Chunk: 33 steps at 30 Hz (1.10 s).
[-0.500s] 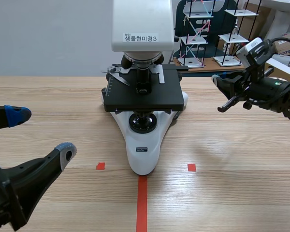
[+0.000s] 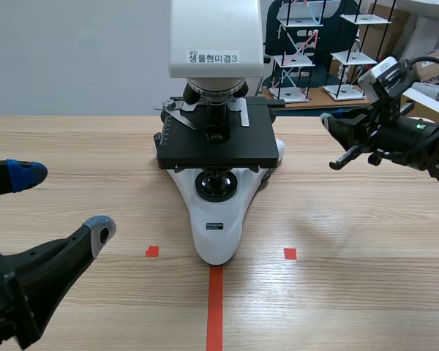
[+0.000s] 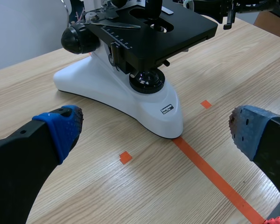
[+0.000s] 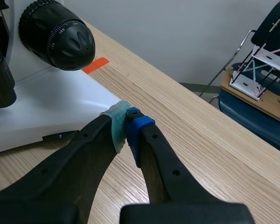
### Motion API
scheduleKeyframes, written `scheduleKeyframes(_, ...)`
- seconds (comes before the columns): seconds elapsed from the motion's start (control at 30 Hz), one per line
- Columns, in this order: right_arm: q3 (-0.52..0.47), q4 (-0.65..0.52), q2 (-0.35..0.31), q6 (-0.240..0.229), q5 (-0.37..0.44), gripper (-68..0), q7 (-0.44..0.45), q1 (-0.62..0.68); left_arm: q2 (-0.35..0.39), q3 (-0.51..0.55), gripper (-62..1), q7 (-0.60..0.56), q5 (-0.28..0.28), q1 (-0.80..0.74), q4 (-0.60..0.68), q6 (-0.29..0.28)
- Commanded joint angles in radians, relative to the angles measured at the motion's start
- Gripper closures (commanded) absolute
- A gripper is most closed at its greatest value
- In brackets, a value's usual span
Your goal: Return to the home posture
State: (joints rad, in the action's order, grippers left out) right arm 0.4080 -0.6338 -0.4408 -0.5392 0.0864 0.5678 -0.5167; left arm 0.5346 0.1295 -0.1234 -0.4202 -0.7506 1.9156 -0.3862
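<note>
A white microscope [image 2: 218, 146] with a black stage stands at the table's middle, over the orange-red tape line. My left gripper [image 2: 62, 201] is open at the near left, its blue pad [image 2: 25, 174] and grey pad [image 2: 101, 228] wide apart; in the left wrist view the left gripper [image 3: 154, 133] faces the microscope's base [image 3: 126, 95] with nothing between its fingers. My right gripper [image 2: 328, 121] hangs raised at the right of the stage. In the right wrist view the right gripper [image 4: 126, 123] is shut on nothing, close beside the microscope's focus knob [image 4: 56, 35] and white base.
Small wire-frame shelf models [image 2: 307, 51] stand on a wooden board on a blue chair behind the far right edge. Cardboard boxes [image 2: 435, 69] sit at the far right. Two orange-red squares [image 2: 152, 251] mark the wooden table on either side of the tape line.
</note>
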Motion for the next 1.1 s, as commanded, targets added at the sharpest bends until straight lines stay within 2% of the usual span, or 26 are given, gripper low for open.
scheduleKeyframes(0.0,-0.007,-0.023,-0.014,0.000,0.018,0.0,0.015,-0.015,-0.002,-0.006,-62.3,-0.014,-0.006,0.000,0.011,-0.002)
scheduleKeyframes(0.77,-0.008,-0.024,-0.017,0.001,0.018,-0.7,0.016,-0.003,-0.002,-0.006,-62.3,-0.009,-0.005,0.000,0.011,-0.002)
scheduleKeyframes(0.87,-0.008,-0.024,-0.027,0.026,0.022,-1.7,0.059,0.032,-0.002,-0.006,-62.3,-0.006,-0.003,0.000,0.011,-0.002)
scheduleKeyframes(1.0,-0.013,-0.055,-0.056,0.087,0.086,-7.5,0.165,0.136,-0.002,-0.006,-62.3,-0.007,-0.003,0.000,0.011,-0.002)
scheduleKeyframes(1.07,-0.028,-0.090,-0.074,0.098,0.108,-8.4,0.193,0.204,-0.002,-0.006,-62.3,-0.007,-0.003,0.000,0.011,-0.002)
